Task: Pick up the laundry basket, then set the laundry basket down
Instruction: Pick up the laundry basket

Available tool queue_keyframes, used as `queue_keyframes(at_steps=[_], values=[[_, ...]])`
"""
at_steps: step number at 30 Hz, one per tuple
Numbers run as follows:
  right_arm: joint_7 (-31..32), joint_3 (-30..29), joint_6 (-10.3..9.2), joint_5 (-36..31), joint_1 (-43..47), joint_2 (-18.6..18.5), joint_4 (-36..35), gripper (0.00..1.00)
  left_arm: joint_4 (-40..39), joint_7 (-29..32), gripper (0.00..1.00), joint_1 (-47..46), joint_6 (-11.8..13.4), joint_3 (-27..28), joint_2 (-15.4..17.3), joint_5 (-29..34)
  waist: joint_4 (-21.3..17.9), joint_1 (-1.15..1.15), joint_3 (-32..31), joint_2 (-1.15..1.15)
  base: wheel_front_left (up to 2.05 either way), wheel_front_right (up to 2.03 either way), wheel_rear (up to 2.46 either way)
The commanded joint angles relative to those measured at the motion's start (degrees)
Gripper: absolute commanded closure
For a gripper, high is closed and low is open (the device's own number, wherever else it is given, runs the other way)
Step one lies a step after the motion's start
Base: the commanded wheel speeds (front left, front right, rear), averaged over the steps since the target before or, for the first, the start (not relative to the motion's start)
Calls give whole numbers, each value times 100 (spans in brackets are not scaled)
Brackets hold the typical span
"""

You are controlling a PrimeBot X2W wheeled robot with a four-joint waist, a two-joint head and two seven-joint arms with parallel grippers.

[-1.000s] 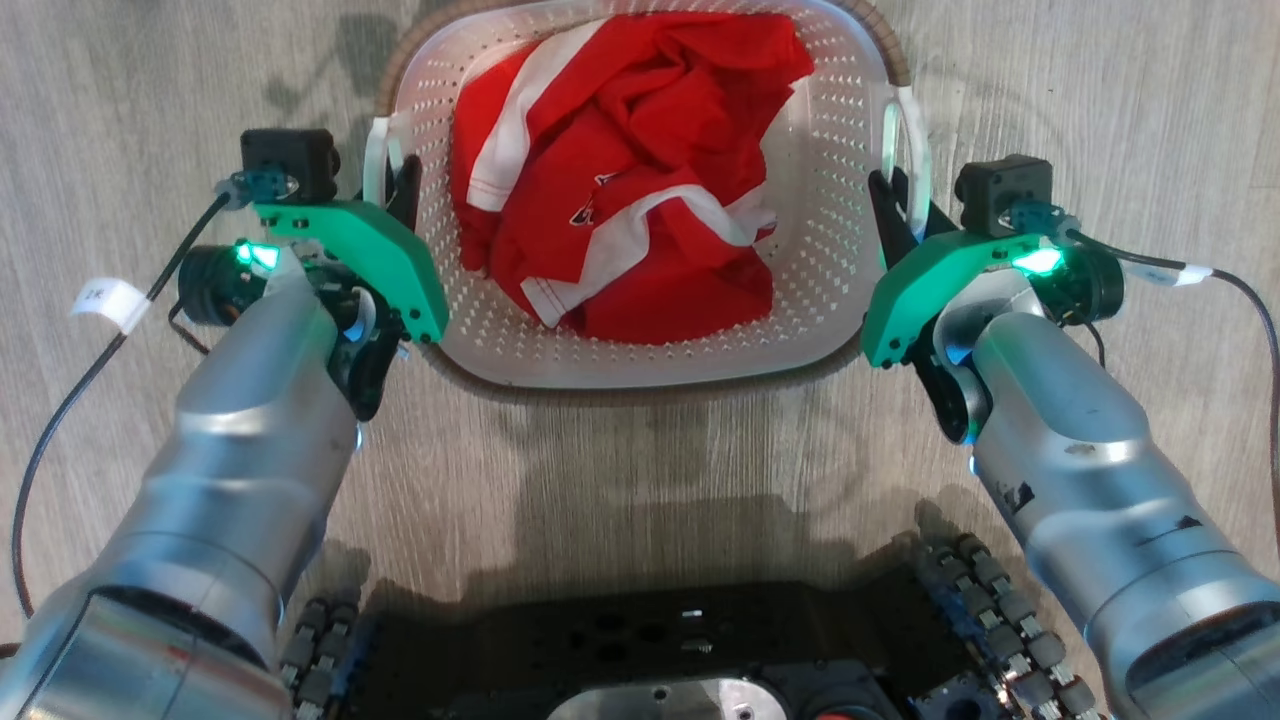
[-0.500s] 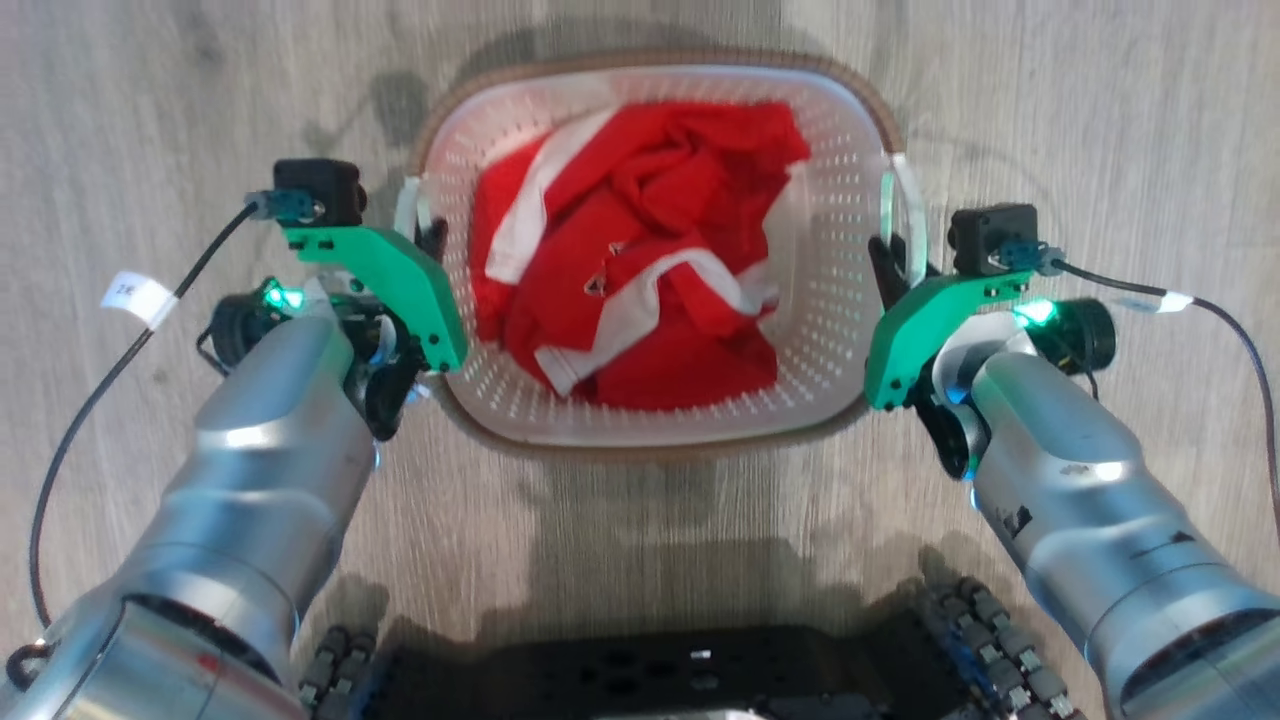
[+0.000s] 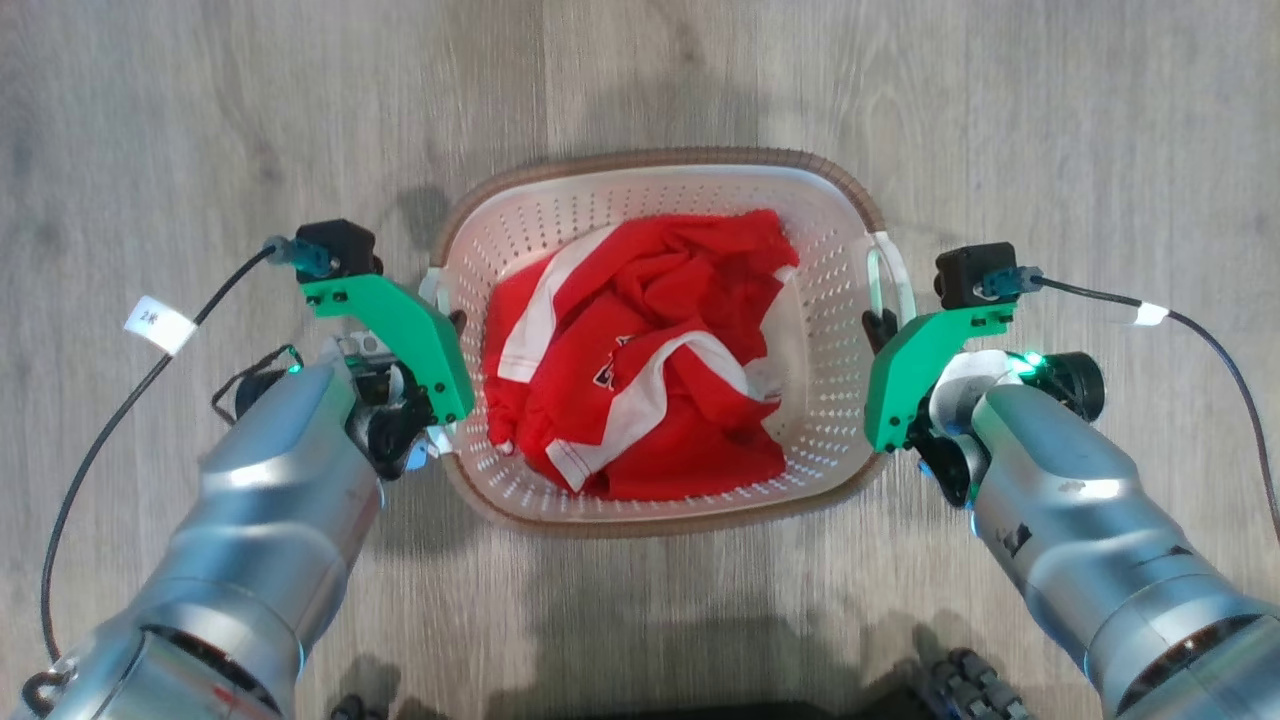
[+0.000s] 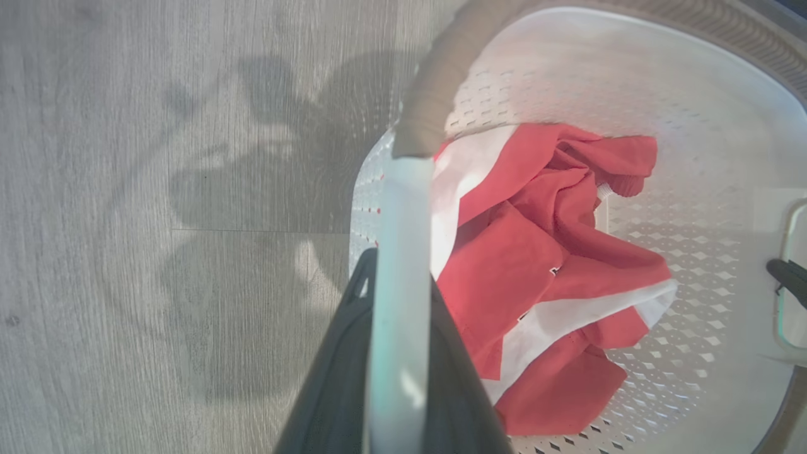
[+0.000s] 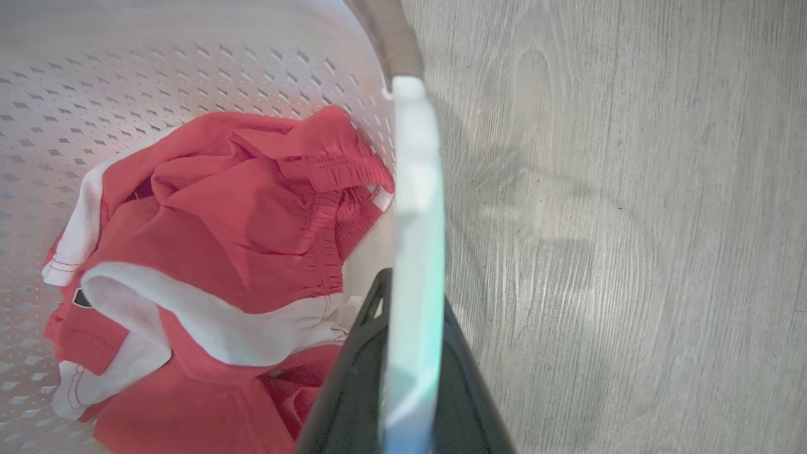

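Over the last second the white perforated plastic laundry basket (image 3: pixel 660 165) with its brown rim band has gone from the top edge of the head view to the centre, and my dark base has dropped off the bottom edge. The whole picture shifted, so I read that as my body moving, not the basket slipping: both handles sit at my fingers as before. Its shadow lies offset on the grey wood-look floor (image 3: pixel 200 120), so I judge it lifted, with the setting down still to do. My left gripper (image 3: pixel 447 318) is closed narrow around the left white handle (image 4: pixel 400 284), my right gripper (image 3: pixel 882 322) likewise around the right white handle (image 5: pixel 413 221). A crumpled red-and-white garment (image 3: pixel 640 370) lies inside.
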Motion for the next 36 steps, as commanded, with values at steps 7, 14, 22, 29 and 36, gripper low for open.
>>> queue_keyframes(at_steps=[7, 14, 22, 29, 36], values=[[238, 247, 16, 306, 255, 98, 117, 100, 7, 284, 100, 91, -47, 29, 103, -333, -41, 0, -783, 0, 0, 0, 0], [521, 349, 16, 545, 191, 98, 249, 100, 89, 563, 100, 103, -47, -29, 88, -523, -48, 0, -1374, 0, 0, 0, 0], [774, 439, 16, 771, 132, 98, 365, 100, 171, 754, 100, 93, -47, -53, 64, -701, -69, 0, -1959, 0, 0, 0, 0], [1119, 509, 16, 1001, 121, 98, 429, 100, 276, 871, 100, 120, -47, -93, 52, -786, -115, 0, -2405, 0, 0, 0, 0], [1431, 582, 16, 1196, 202, 98, 500, 100, 356, 984, 100, 255, -47, -141, 46, -853, -150, 0, -2869, 0, 0, 0, 0]])
